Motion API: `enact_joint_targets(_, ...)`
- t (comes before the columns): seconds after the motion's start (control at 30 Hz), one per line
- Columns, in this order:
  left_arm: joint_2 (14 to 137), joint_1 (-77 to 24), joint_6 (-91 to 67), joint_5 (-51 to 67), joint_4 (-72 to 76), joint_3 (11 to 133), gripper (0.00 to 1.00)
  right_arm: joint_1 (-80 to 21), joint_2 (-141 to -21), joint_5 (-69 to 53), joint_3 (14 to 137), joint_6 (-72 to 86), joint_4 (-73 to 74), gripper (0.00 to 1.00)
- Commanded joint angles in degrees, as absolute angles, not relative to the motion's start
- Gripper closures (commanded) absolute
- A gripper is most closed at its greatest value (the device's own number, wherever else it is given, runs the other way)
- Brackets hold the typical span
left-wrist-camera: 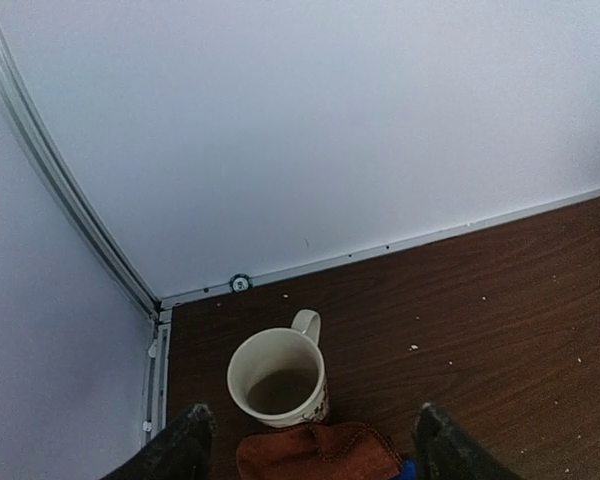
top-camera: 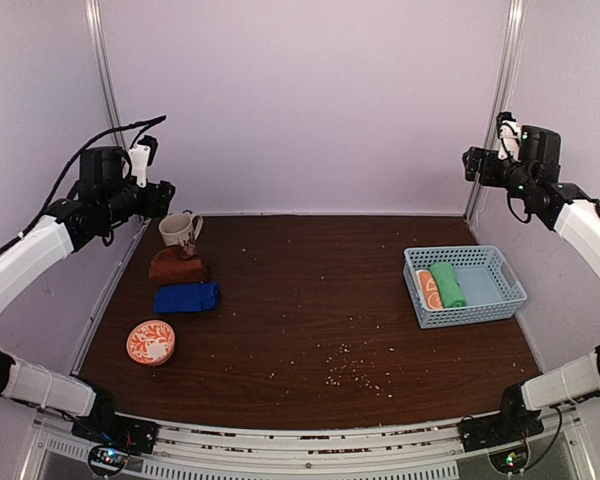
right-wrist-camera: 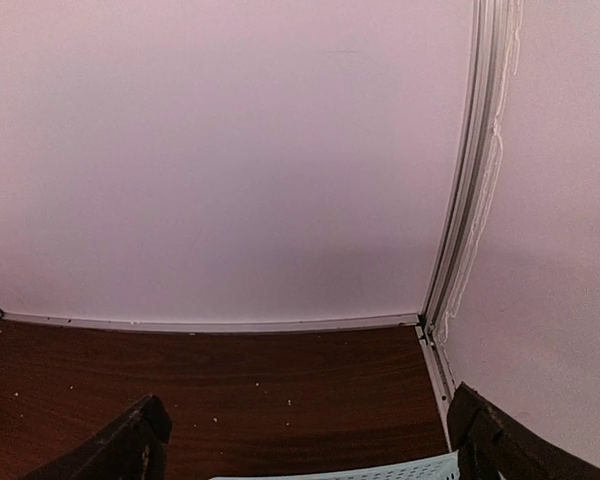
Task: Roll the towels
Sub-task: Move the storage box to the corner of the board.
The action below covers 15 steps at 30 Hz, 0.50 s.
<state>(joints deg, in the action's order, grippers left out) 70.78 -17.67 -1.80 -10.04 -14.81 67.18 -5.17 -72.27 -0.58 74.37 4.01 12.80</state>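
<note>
1. FAR-LEFT CORNER: My left gripper [top-camera: 163,197] hung high over the table [top-camera: 320,300], jaws well apart w/ nothing between them. I held no cloth.
2. In the left wrist view, the fingers [left-wrist-camera: 180,445] framed a cream mug [left-wrist-camera: 277,380]. It stood upright, below and ahead of the gripper, handle toward the back wall.
3. The rust-brown towel [top-camera: 177,266] lay bunched in a loose heap, below the left gripper and on my side of the mug. It touched or nearly touched the mug's base; I couldn't tell which.
4. The royal blue towel [top-camera: 187,297] lay as a compact oblong just beyond the brown one, further from the gripper toward the arm bases. I couldn't tell whether the two touched.
5. An orange dish w/ white pattern [top-camera: 151,342] sat nearer my side again, apart from both towels.
6. FAR-RIGHT CORNER: My right gripper [top-camera: 470,163] was raised too, jaws spread wide and empty.
7. A pale blue basket [top-camera: 467,254] sat below and in front of the right gripper. Only its far rim showed between the fingers in the right wrist view.
8. Inside the basket, a green rolled towel [top-camera: 446,284] and an orange-and-white rolled towel [top-camera: 429,289] lay side by side at its left end.
9. Crumbs [top-camera: 350,375] dotted the tabletop mid-front, well away from both grippers.
</note>
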Motion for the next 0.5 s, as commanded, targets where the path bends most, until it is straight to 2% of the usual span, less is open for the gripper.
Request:
enact_joint_targets(0.0, 73.18, -17.68, -0.71, -1.75, -17.22, 71.3, 0.37, -4.03, -71.92, -7.84, 73.74, 0.25, 16.4, 0.0)
enact_joint_targets(0.1, 74.97, -17.87, -0.27, 2.72, -18.65, 73.0, 0.46, -3.52, -71.6, -12.51, 74.16, -3.58, 20.64, 0.02)
enact_joint_targets(0.17, 75.97, -18.19, 0.08, 5.13, -19.38, 73.86, 0.5, -3.23, -71.33, -14.5, 74.27, -6.04, 23.55, 0.1)
enact_joint_targets(0.2, 76.48, -18.38, 0.36, 6.36, -19.89, 74.29, 0.53, -3.11, -71.19, -15.27, 74.22, -7.17, 25.07, 0.18)
enact_joint_targets(0.23, 76.87, -18.62, 0.54, 7.63, -20.06, 74.56, 0.57, -2.99, -71.08, -16.17, 74.11, -8.57, 26.72, 0.34)
enact_joint_targets(0.27, 77.33, -18.87, 0.68, 8.91, -20.3, 74.8, 0.72, -2.93, -70.99, -17.0, 74.02, -9.86, 28.43, 0.53)
enact_joint_targets(0.4, 78.53, -20.77, 2.05, 15.43, -21.06, 74.61, 0.91, -2.57, -69.94, -20.88, 72.77, -14.69, 34.99, 0.84)
enact_joint_targets(0.43, 78.82, -21.65, 2.66, 17.09, -21.24, 74.43, 0.94, -2.52, -69.46, -21.26, 72.15, -15.94, 36.26, 0.88)
enact_joint_targets(0.47, 79.28, -22.6, 2.89, 18.56, -21.56, 74.31, 0.92, -2.48, -68.98, -21.49, 71.35, -17.28, 37.48, 0.74)
